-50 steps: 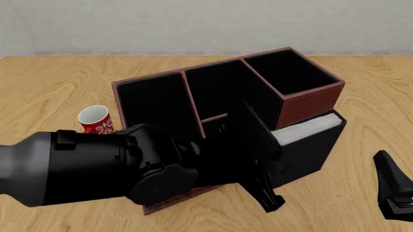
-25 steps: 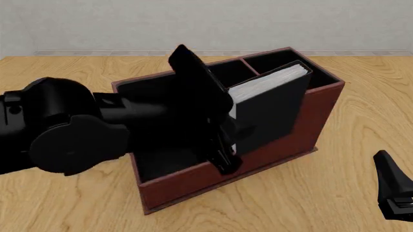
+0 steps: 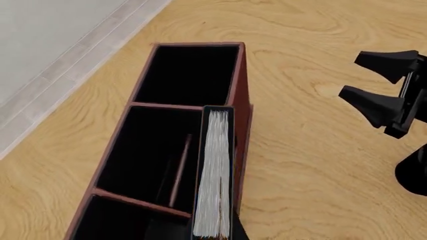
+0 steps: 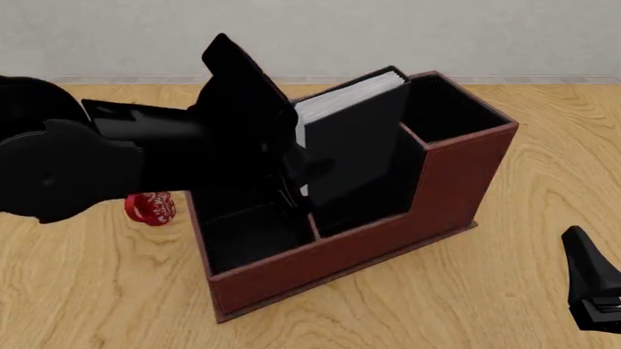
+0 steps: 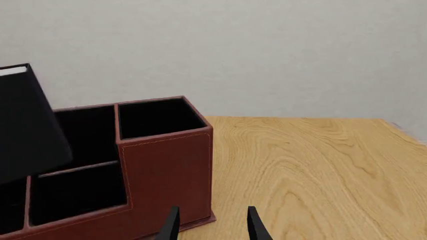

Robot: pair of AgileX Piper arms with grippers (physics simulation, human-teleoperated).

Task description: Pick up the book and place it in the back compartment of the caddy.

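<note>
Left tool [image 4: 291, 171] clenching the book [image 4: 354, 149], holding it tilted above the caddy [image 4: 388, 240], over its split middle section. Right tool [image 5: 210, 225] idling released above the desk [image 4: 505, 291].

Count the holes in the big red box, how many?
4. In the maroon leather-look caddy: tall square slot, long slot, and two small split slots, partly hidden by the black hardcover book.
</note>
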